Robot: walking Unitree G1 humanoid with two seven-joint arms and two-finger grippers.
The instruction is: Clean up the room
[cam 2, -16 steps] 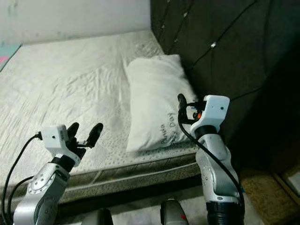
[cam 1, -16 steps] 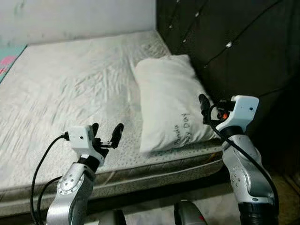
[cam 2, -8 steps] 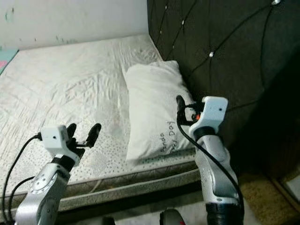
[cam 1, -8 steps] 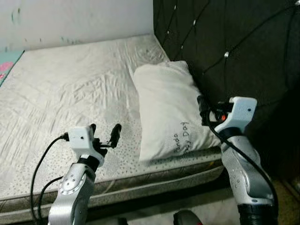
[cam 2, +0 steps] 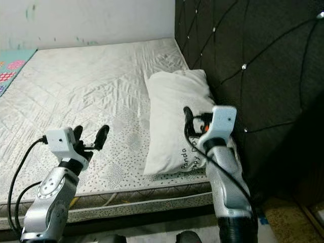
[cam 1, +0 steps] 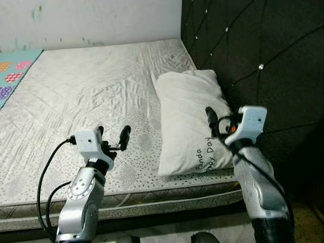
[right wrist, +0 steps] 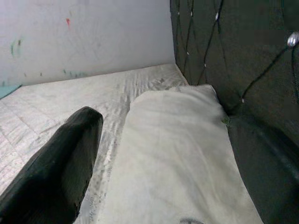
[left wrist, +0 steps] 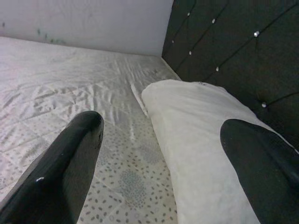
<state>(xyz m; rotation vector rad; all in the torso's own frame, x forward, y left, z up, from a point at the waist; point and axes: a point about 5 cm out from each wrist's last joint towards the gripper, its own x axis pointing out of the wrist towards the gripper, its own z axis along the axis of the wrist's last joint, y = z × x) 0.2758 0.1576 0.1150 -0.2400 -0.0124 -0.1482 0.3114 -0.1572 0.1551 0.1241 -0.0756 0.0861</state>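
A white pillow (cam 1: 185,114) with dark lettering near its front end lies along the right side of the bare mattress (cam 1: 91,91), against the dark headboard. My right gripper (cam 1: 216,121) hovers open at the pillow's right edge; the right wrist view looks down the pillow (right wrist: 173,154) between its spread fingers (right wrist: 56,163). My left gripper (cam 1: 113,135) is open above the mattress's front part, left of the pillow and apart from it. In the left wrist view the pillow (left wrist: 201,135) lies ahead between its fingers (left wrist: 65,163). Nothing is held.
The dark tufted headboard (cam 1: 253,50) rises along the right of the bed. A white wall (cam 1: 91,20) closes the far side. A colourful patterned mat (cam 1: 15,71) shows at the far left. The mattress's front edge (cam 1: 152,202) is just below my arms.
The camera has shifted, so the bed sits differently in the picture. My right gripper, which was beside the pillow's right edge, is still there. Both grippers stay open.
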